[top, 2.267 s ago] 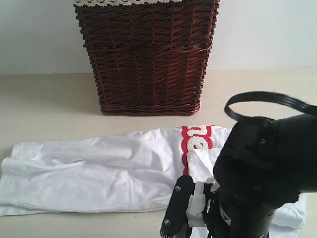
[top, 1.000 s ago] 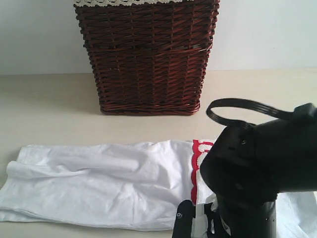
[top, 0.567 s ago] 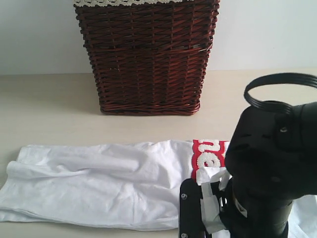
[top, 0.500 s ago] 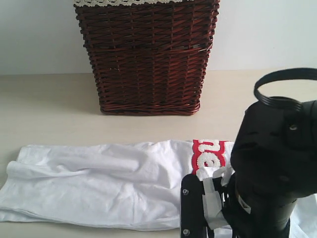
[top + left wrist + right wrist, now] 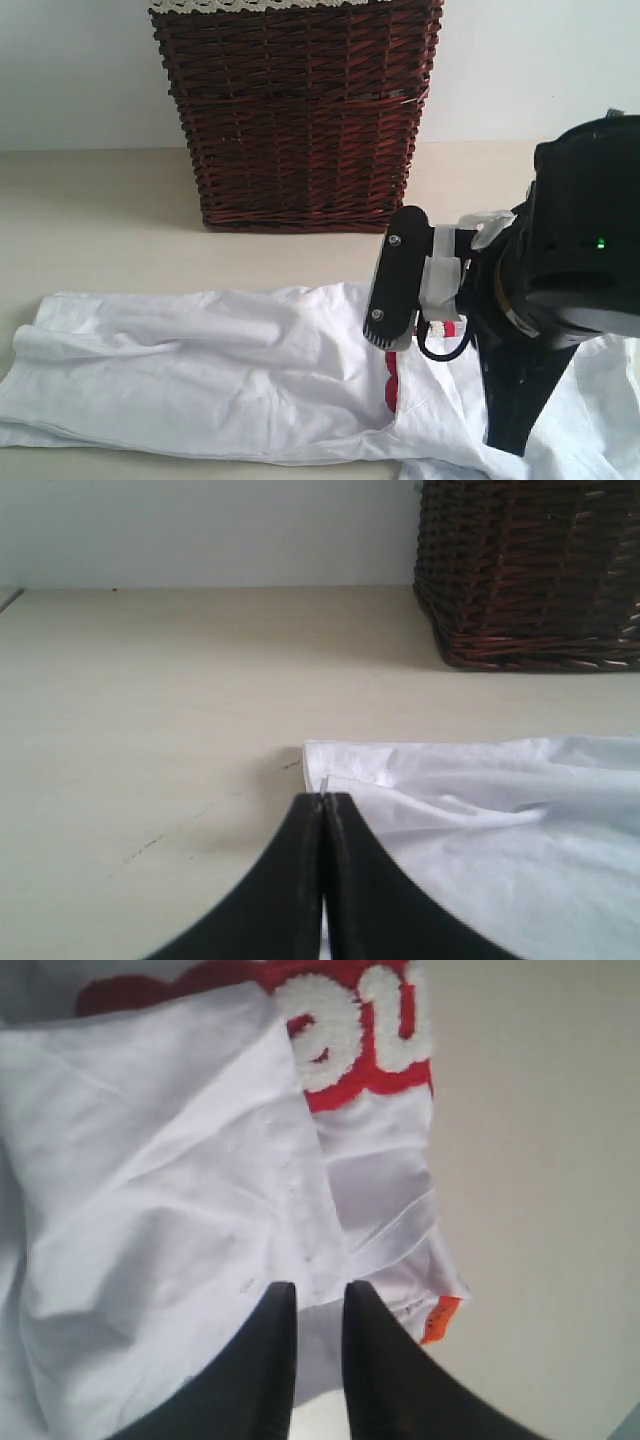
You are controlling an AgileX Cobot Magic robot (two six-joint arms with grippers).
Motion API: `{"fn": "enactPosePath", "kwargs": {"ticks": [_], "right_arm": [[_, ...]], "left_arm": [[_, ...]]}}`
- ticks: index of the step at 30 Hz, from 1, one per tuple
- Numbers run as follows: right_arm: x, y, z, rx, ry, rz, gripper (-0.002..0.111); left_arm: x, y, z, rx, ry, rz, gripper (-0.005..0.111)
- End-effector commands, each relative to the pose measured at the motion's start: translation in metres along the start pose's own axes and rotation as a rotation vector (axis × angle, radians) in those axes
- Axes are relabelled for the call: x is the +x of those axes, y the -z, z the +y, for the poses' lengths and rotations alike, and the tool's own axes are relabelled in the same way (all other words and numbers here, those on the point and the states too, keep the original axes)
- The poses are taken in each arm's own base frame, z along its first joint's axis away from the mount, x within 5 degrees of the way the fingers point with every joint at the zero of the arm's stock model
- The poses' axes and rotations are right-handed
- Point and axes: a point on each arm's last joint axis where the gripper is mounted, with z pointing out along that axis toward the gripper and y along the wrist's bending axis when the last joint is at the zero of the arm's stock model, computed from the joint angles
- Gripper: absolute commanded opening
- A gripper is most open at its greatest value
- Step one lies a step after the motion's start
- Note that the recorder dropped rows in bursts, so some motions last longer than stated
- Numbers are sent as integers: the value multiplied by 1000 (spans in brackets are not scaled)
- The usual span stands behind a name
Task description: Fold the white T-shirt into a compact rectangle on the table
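The white T-shirt (image 5: 200,370) lies spread in a long band across the front of the table (image 5: 100,220). Its red-outlined fuzzy lettering (image 5: 350,1030) and orange tag (image 5: 438,1320) lie under my right gripper (image 5: 319,1295). That gripper (image 5: 405,335) hangs above the shirt's right end with its jaws slightly apart, open, nothing between them. My left gripper (image 5: 323,800) is outside the exterior view. It sits at the shirt's (image 5: 480,800) other end, well above the table (image 5: 150,700), shut with a thin sliver of white hem at its tips.
A tall dark brown wicker basket (image 5: 300,120) with a lace-trimmed liner stands at the back centre, behind the shirt. It also shows in the left wrist view as the basket (image 5: 530,570). Bare beige table (image 5: 540,1160) lies beside the collar.
My right arm has lifted and moved back and to the right from the front edge. Its jaws have narrowed above the shirt, which stays on the table. The left gripper has not moved.
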Motion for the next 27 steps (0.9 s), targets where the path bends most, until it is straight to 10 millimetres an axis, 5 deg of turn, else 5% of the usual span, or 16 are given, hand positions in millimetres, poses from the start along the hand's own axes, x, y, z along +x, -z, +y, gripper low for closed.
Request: {"fn": "enactPosePath", "kwargs": {"ticks": [1,6,10,20,27], "right_arm": [[-4,6,17,-206,-86,-48,23],[-6,23,51,-629,-59,-84,41],[-4,30,68,-848,-44,-18,41],[12,-26,84,-669,-36,178,40],[9,-41,92,-682,-42,229,40]], "left_arm": [[-1,0,0,-5,0,-9,0],[-1,0,0,-5,0,-9,0],[-1,0,0,-5,0,-9,0],[-1,0,0,-5,0,-9,0],[-1,0,0,-5,0,-9,0]]}}
